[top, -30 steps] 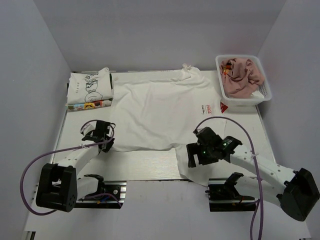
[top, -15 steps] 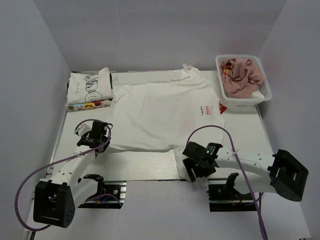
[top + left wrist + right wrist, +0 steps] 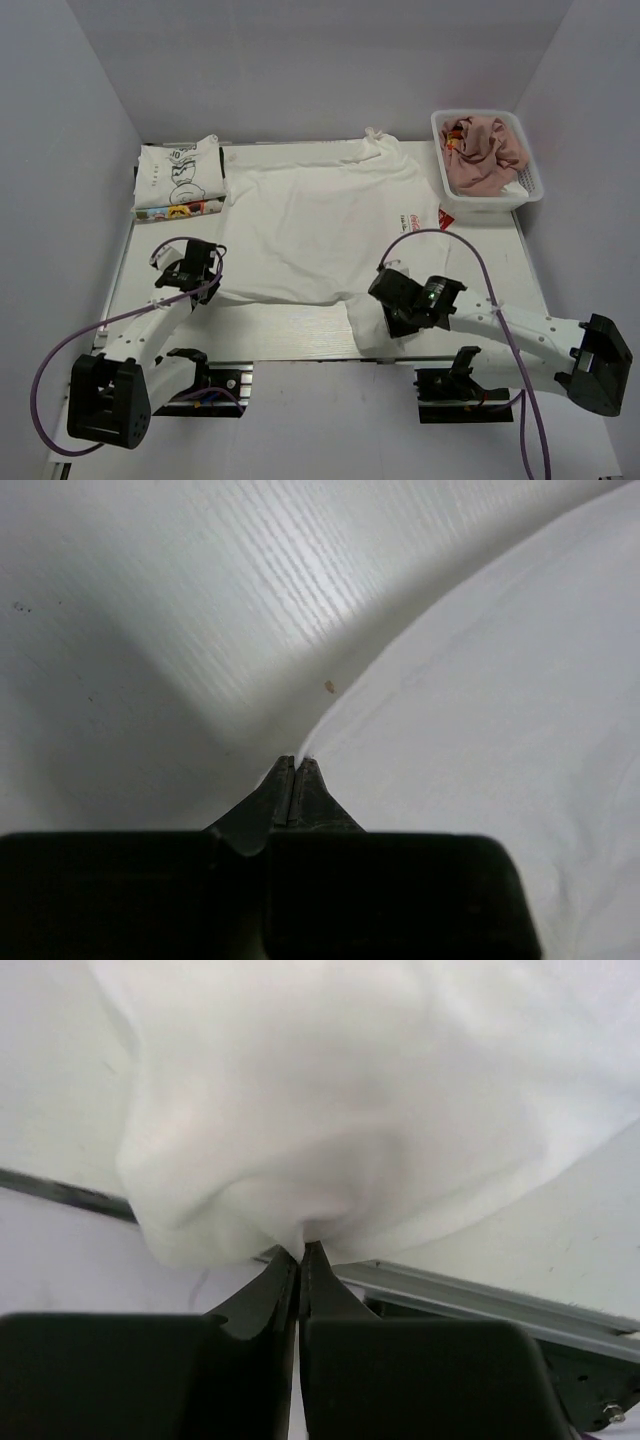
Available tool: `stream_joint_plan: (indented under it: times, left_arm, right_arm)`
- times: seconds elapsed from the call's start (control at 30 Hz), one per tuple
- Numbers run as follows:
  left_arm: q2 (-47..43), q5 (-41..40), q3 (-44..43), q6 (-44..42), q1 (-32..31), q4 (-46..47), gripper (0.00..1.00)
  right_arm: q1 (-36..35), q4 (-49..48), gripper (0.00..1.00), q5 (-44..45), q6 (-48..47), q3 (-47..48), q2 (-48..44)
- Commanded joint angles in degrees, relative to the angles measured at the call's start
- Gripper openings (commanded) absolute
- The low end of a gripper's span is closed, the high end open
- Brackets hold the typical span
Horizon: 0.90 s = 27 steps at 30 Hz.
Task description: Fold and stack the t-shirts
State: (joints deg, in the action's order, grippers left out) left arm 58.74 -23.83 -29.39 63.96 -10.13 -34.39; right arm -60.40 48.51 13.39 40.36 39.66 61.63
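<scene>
A white t-shirt (image 3: 320, 220) with a small red print lies spread across the table. My left gripper (image 3: 211, 291) is shut on its near-left corner; in the left wrist view the jaws (image 3: 295, 763) pinch the fabric edge (image 3: 480, 710) just above the tabletop. My right gripper (image 3: 392, 318) is shut on the near-right hem, and bunched white cloth (image 3: 300, 1110) hangs over its closed tips (image 3: 301, 1251). A folded white t-shirt with a black cartoon drawing (image 3: 180, 178) lies at the back left. A dusty-pink t-shirt (image 3: 487, 150) is crumpled in the basket.
The white lattice basket (image 3: 532, 190) stands at the back right corner. White walls close in the table on three sides. The metal rail of the table's near edge (image 3: 480, 1300) runs just beyond my right gripper.
My right gripper went from open to shut on the shirt's near-right hem and lifted it slightly. The left gripper stayed shut on the near-left corner and barely moved.
</scene>
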Motion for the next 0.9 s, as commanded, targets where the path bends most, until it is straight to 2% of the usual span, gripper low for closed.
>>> stream_joint_plan:
  times: [0.0, 0.3, 0.33, 0.47, 0.63, 0.73, 0.77, 0.8, 0.83, 0.87]
  left_arm:
    - [1.54, -2.18, -4.97, -1.55, 0.20, 0.55, 0.00]
    - [15.16, -4.47, -17.97, -2.70, 0.72, 2.66, 0.00]
    - [16.57, -4.47, -19.20, -3.23, 0.73, 2.66, 0.00]
    - [23.25, -4.99, -26.59, -4.54, 2.57, 2.14, 0.00]
    - [35.35, -3.42, -35.11, -8.06, 4.59, 5.39, 0.00]
    - [41.79, -0.71, -41.61, -8.94, 5.82, 5.92, 0.00]
    - [45.29, 0.18, -42.93, -9.99, 5.82, 6.96, 0.04]
    - [46.80, 1.06, -44.86, -11.13, 5.82, 9.32, 0.44]
    - [48.03, 2.90, -45.75, -12.62, 6.35, 10.04, 0.76]
    - [48.83, 3.70, -46.28, -13.42, 6.35, 10.92, 1.00]
  right_arm:
    - [2.82, 1.59, 0.00, 9.36, 0.25, 6.83, 1.47]
    - [17.76, -12.62, 0.00, 15.35, -11.79, 19.48, 10.26]
    - [21.86, -13.26, 0.00, 14.05, -13.97, 20.27, 11.05]
    - [28.58, -16.78, 0.00, 7.81, -17.32, 27.47, 17.38]
    - [35.69, -19.07, 0.00, 2.35, -17.85, 38.80, 31.08]
    - [39.03, -20.20, 0.00, 2.61, -18.55, 46.28, 41.53]
    - [39.57, -20.21, 0.00, 2.61, -19.34, 47.86, 43.38]
    - [39.92, -20.12, 0.00, 2.96, -19.61, 51.53, 45.06]
    - [40.53, -20.12, 0.00, 3.48, -19.79, 55.05, 50.29]
    - [40.89, -19.95, 0.00, 5.23, -20.84, 56.65, 52.00]
